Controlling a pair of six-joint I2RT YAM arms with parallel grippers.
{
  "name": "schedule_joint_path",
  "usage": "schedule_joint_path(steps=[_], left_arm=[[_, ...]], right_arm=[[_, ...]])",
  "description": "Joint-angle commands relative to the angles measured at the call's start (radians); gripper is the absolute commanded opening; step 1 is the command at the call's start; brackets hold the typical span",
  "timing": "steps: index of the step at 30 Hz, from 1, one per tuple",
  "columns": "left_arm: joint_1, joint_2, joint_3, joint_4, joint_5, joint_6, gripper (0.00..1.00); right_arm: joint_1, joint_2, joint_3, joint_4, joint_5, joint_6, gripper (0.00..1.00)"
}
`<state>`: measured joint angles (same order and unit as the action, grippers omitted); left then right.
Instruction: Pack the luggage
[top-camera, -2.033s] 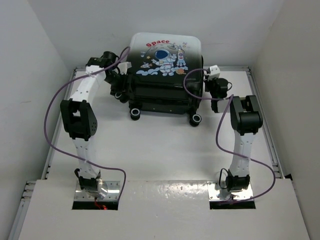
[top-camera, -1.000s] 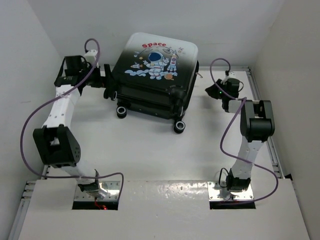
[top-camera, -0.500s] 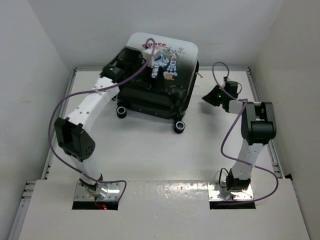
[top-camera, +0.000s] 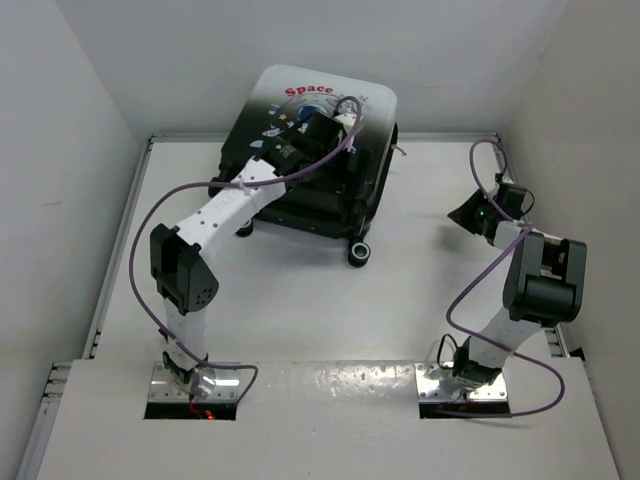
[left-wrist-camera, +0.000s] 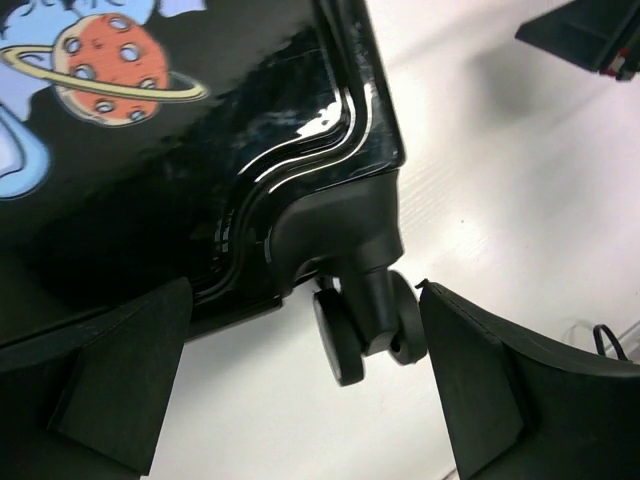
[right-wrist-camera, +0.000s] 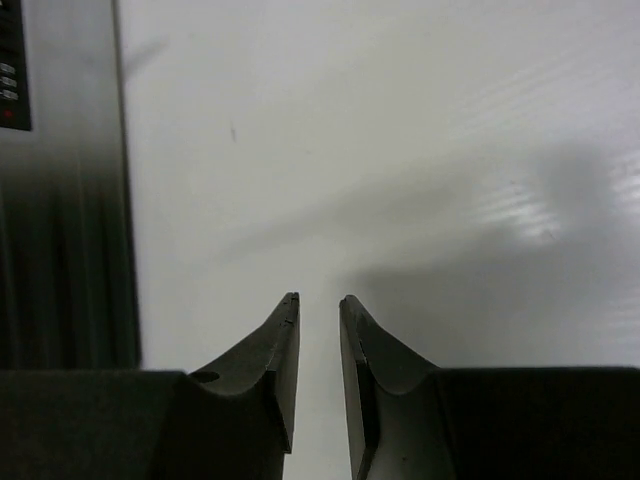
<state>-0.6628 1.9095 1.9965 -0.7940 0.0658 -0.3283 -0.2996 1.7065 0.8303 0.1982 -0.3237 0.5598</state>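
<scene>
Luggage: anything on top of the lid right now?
Only the left gripper, open, over the luggage lid by a corner wheel; whether it touches is unclear. The left arm hides part of the lid.

Both arms have white link shells and black joint housings: left arm (top-camera: 222, 207), right arm (top-camera: 495, 335). A purple cable (top-camera: 150, 210) loops loosely along each. Bare-metal base plates (top-camera: 228, 378), with a red wire (top-camera: 203, 411) at the left one. Green LED (top-camera: 483, 213) on the right wrist. End effector fingers (right-wrist-camera: 270, 370) are matte black and tapered.
</scene>
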Motion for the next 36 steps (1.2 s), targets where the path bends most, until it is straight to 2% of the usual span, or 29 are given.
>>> schedule_joint_path(steps=[1,11,20,24,29,36], left_arm=[[-0.050,0.031,-0.031,-0.109,-0.040,-0.070,0.99],[-0.136,-0.072,-0.153,-0.143,-0.173,-0.109,0.99],[-0.136,-0.243,-0.287,-0.185,-0.216,-0.132,0.99],[-0.147,-0.244,-0.306,-0.174,-0.233,-0.155,0.99],[-0.147,-0.140,-0.181,-0.165,-0.164,-0.164,0.99],[-0.113,0.000,-0.022,-0.134,-0.141,-0.175,0.99]], right_arm=[[-0.024,-0.073,-0.023,0.015,-0.035,-0.034,0.23],[-0.098,-0.163,-0.144,0.027,-0.097,-0.041,0.23],[-0.134,-0.220,-0.232,0.050,-0.132,-0.041,0.23],[-0.136,-0.242,-0.267,0.064,-0.143,-0.040,0.23],[-0.139,-0.260,-0.278,0.056,-0.135,-0.049,0.23],[-0.168,-0.285,-0.292,0.035,-0.129,-0.074,0.24]])
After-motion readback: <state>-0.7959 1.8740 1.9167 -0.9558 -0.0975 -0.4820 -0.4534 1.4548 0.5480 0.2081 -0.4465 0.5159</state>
